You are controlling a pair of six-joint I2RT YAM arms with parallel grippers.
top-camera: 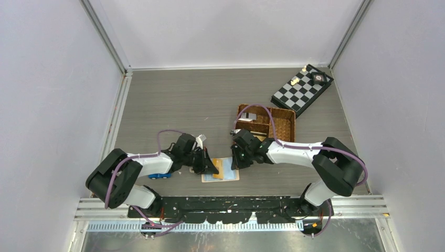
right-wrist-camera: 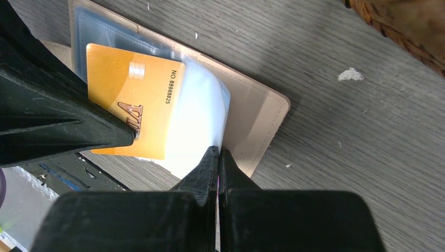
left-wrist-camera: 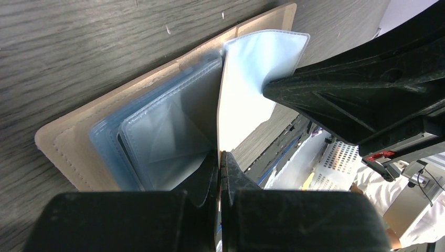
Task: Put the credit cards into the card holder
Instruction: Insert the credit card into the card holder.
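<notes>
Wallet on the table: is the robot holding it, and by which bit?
Yes. The right gripper has its jaws shut on the edge of a pale plastic pocket page inside the open wallet.

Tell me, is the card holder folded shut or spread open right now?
Spread open: the card holder lies flat on the table, pale blue pockets exposed, one sleeve lifted.
</notes>
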